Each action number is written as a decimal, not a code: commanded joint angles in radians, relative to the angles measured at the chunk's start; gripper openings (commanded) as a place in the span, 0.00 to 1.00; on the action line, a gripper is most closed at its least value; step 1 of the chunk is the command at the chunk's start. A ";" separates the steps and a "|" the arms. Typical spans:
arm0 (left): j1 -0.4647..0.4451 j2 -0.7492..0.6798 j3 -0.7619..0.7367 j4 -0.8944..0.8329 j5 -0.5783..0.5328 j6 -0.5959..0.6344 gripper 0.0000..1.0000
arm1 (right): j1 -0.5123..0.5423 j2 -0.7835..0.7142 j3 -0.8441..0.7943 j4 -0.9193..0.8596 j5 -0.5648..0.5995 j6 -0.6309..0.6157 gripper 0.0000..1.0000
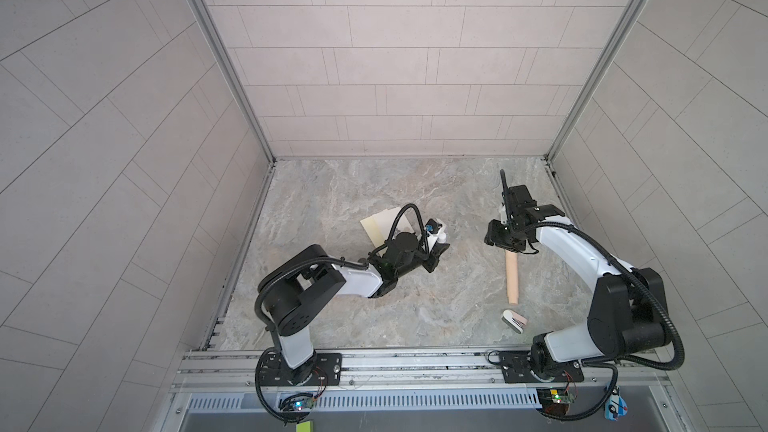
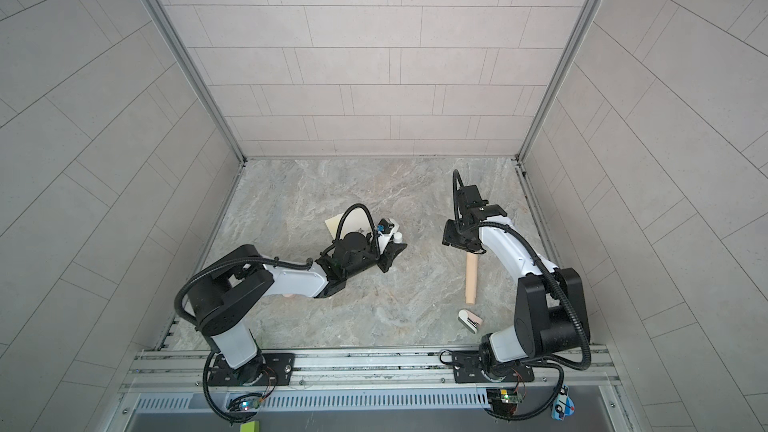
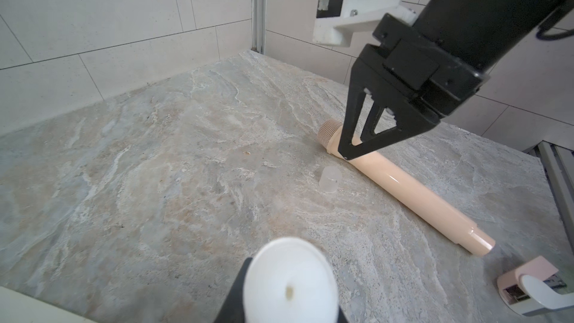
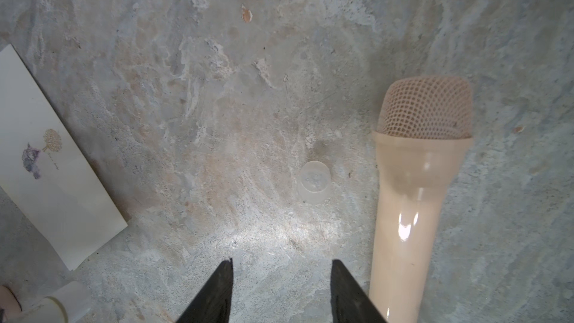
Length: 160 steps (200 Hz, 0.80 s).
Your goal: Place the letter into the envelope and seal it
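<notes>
Flat on the grey veined marble tabletop (image 1: pixel 332 193), mostly hidden beneath the left arm in both top views: cream paper envelope (image 1: pixel 376 227), long axis roughly front to back, tilted, flap direction unclear. Dark print clear only from the right wrist. Clamped in the left gripper (image 1: pixel 438 257): white plastic tube (image 3: pixel 290 281). Spread and empty beside a peach plastic microphone (image 4: pixel 416 200): right gripper (image 4: pixel 282 270).

Off-white envelope (image 4: pixel 71 200) lying flat, with a small gold tree and a dark mark printed near its middle. In both top views it sits well left of the microphone (image 1: pixel 512 280), partly covered.
</notes>
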 commanded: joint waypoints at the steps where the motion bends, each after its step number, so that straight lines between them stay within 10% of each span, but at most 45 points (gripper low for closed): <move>1: -0.021 0.055 0.004 0.118 -0.047 0.032 0.20 | -0.007 0.015 0.019 -0.041 0.030 -0.009 0.54; 160: -0.077 0.239 -0.019 0.236 -0.112 0.013 0.39 | -0.009 0.156 0.049 0.018 0.048 0.005 0.54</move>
